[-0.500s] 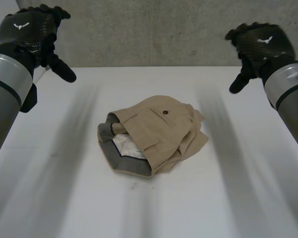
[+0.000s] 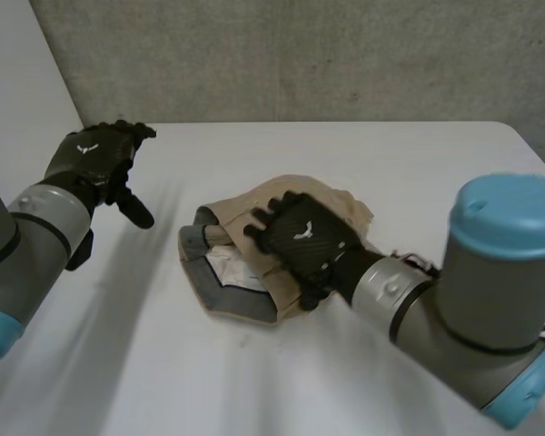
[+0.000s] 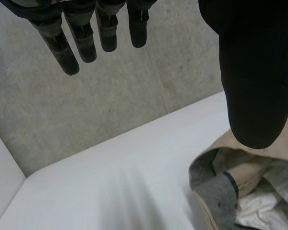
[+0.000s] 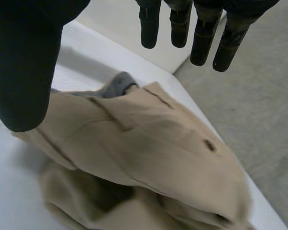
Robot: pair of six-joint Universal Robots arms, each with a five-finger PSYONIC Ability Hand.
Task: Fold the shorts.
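A: Where are the shorts (image 2: 341,207)?
B: Crumpled mid-frame on the white table (image 2: 418,163), grey waistband lining showing.
A: And the hands?
B: The right hand (image 2: 300,238) is over them, fingers straight, gripping nothing. The left hand (image 2: 95,159) is at centre-left, fingers relaxed, well apart.

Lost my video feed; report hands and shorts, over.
Right hand open over crumpled tan shorts, grey waistband lining. Left hand open above white table, clear of them. No obstruction seen.

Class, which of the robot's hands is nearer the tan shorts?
Right. The right hand is directly over the shorts; the left hand hangs apart from them, over the bare table.
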